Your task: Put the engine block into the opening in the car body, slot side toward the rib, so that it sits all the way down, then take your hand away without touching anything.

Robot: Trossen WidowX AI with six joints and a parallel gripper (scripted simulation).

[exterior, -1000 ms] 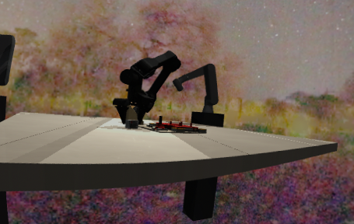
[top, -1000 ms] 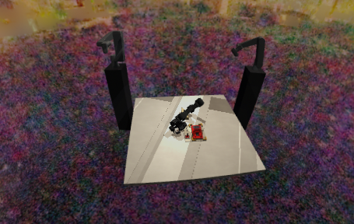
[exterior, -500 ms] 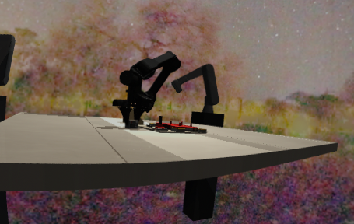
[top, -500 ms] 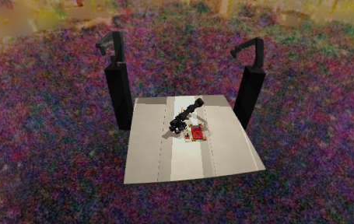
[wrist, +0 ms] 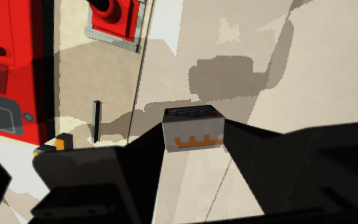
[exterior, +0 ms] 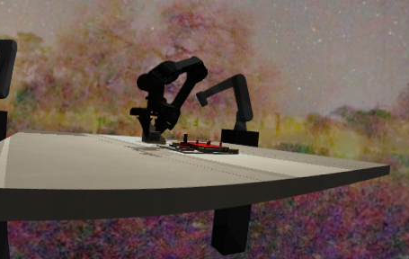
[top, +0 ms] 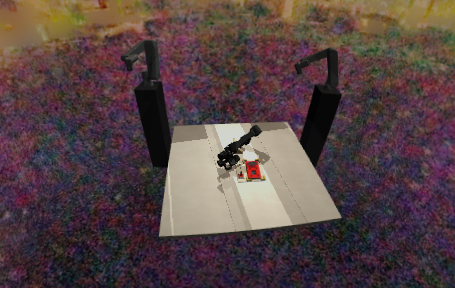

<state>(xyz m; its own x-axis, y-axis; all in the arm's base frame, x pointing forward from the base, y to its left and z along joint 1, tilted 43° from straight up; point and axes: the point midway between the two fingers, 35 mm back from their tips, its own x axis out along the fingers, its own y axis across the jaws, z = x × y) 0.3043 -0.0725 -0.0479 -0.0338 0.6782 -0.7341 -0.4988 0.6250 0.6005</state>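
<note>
The engine block point(wrist: 194, 134) is a small grey-white box with a dark ribbed top and an orange pattern on the side facing the wrist camera. My gripper point(wrist: 190, 123) point(top: 228, 166) point(exterior: 154, 138) is shut on it, with one black finger against each side, low at the table top. The red car body point(wrist: 11, 82) point(top: 253, 171) point(exterior: 209, 146) lies flat beside the gripper, at the left edge in the wrist view. Its opening and rib cannot be made out for certain. The fingers hide the sides of the block.
A red piece with a black knob point(wrist: 122, 20) sits in a grey-edged square holder beside the car. A thin black bar point(wrist: 96, 121) and a yellow-and-black part point(wrist: 64, 142) are near the left finger. Two other arms stand on black pedestals point(top: 152, 120) point(top: 321, 117) beyond the table.
</note>
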